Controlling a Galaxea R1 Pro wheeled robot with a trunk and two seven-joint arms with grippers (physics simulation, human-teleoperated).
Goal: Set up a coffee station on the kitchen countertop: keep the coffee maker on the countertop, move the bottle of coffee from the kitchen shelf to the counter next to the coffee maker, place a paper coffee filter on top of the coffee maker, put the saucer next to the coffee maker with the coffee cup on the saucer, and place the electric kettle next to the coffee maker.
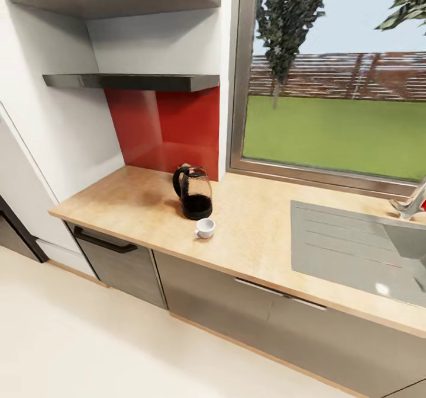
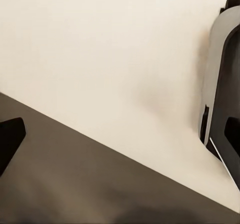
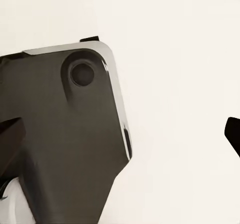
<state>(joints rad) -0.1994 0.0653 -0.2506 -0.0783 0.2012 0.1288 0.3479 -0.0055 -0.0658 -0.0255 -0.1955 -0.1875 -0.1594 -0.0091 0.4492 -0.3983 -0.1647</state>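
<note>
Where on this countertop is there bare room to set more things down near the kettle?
Bare stretches of the kitchen countertop: between the electric kettle and the sink, and from the kettle to the counter's left end by the white wall. Tightest spot: just in front of the kettle, where the coffee cup sits.

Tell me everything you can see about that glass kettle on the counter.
The electric kettle stands upright on the beige kitchen countertop, near the red back wall below the shelves. Its body looks like clear glass and appears dark inside, on a black base, with a dark lid and a black loop handle facing left. A small white coffee cup sits on the counter just in front of it, close but apparently not touching.
</note>
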